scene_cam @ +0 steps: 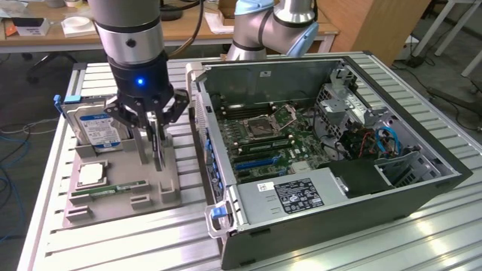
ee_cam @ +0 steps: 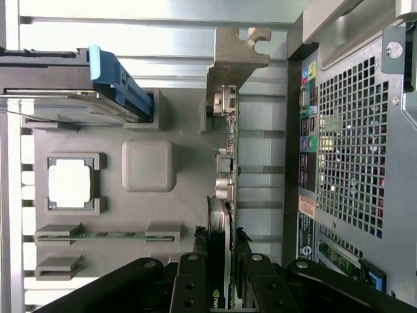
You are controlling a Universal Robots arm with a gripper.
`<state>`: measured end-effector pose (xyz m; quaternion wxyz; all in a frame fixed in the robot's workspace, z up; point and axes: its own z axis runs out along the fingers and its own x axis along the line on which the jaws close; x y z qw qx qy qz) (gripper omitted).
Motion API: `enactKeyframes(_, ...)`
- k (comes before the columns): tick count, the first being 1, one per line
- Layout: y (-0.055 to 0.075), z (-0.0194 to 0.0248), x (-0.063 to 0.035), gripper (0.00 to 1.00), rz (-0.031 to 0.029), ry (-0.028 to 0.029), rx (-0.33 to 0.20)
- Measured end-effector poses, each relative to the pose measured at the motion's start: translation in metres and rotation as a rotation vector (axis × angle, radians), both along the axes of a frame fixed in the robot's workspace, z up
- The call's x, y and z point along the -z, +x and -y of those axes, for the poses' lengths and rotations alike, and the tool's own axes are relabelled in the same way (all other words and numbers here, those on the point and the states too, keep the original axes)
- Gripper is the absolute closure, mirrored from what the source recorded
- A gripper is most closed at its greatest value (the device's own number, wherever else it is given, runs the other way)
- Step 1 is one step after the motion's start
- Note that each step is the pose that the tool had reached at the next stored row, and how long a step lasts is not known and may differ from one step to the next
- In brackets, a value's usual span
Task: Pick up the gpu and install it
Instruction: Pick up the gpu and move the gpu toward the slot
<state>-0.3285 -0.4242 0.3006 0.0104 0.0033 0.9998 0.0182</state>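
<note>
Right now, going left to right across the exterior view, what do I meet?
hard drive → gpu → motherboard → blue cables

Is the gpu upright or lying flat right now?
Upright: the gpu stands on edge in the grey tray, gripped by the claw.

From where I stand I count one gpu [ee_cam: 227,160], upright between the jaws. Below the jaws there is one grey holder tray [scene_cam: 113,213]. Set in it, to one side of the jaws, are one blue-labelled hard drive [scene_cam: 101,129], one square processor chip [scene_cam: 92,174] and one green memory stick [scene_cam: 121,187]. On the jaws' other side lies one open computer case [scene_cam: 339,226]. One ribbed metal tabletop [scene_cam: 376,251] carries everything.
</note>
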Motion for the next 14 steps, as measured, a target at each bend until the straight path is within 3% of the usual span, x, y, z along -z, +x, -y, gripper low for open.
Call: enactKeyframes(14, 0.0, 0.0001, -0.0085, 0.74, 0.0, 0.0, 0.0)
